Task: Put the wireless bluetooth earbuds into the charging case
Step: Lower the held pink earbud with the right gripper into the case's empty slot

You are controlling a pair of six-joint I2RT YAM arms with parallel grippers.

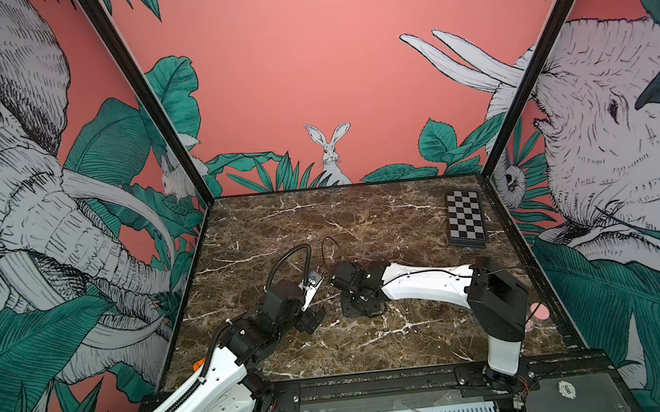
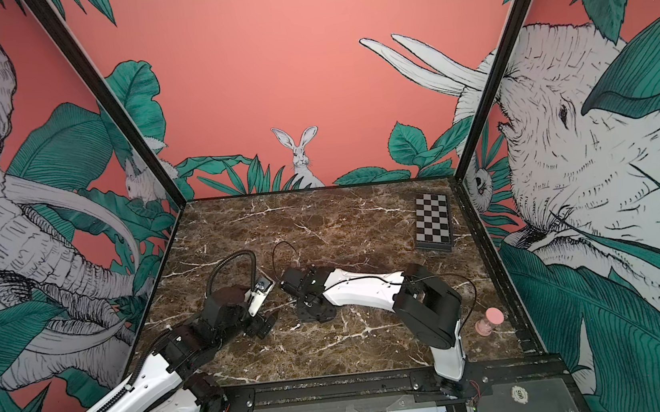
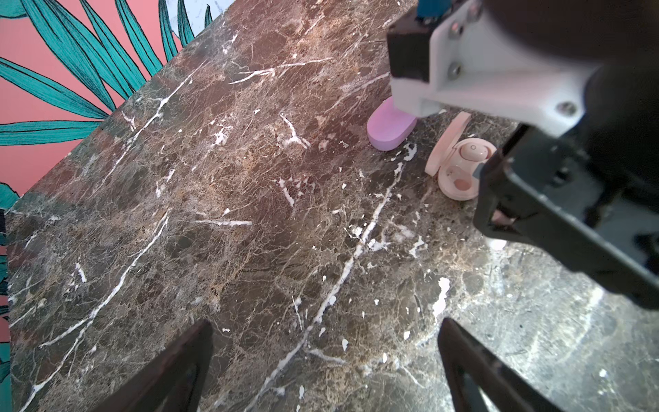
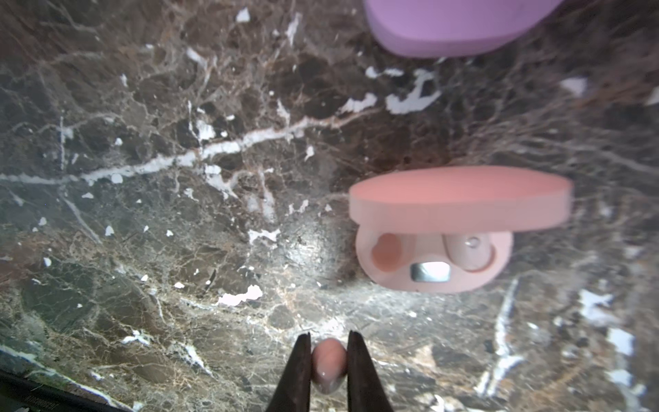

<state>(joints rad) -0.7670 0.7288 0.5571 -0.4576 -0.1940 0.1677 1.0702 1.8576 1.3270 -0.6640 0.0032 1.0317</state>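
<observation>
In the right wrist view my right gripper (image 4: 328, 336) is shut on a small peach earbud (image 4: 328, 362), just above the marble. Ahead of it lies the open peach charging case (image 4: 428, 281), lid up. One peach earbud (image 4: 469, 251) sits in a socket; the other socket (image 4: 387, 251) is empty. Beyond it lies a closed lilac case (image 4: 453, 25). The left wrist view shows the peach case (image 3: 453, 185) and the lilac case (image 3: 390, 130) beside the right gripper (image 3: 499, 217). My left gripper (image 3: 321, 356) stands open over bare marble. In both top views the arms hide the cases.
A checkerboard plate (image 1: 465, 218) (image 2: 432, 221) lies at the back right of the marble table (image 1: 363, 220). A pink spool-shaped object (image 1: 538, 312) (image 2: 488, 320) stands near the right front edge. Both grippers (image 1: 311, 322) (image 1: 361, 300) meet near the table's middle.
</observation>
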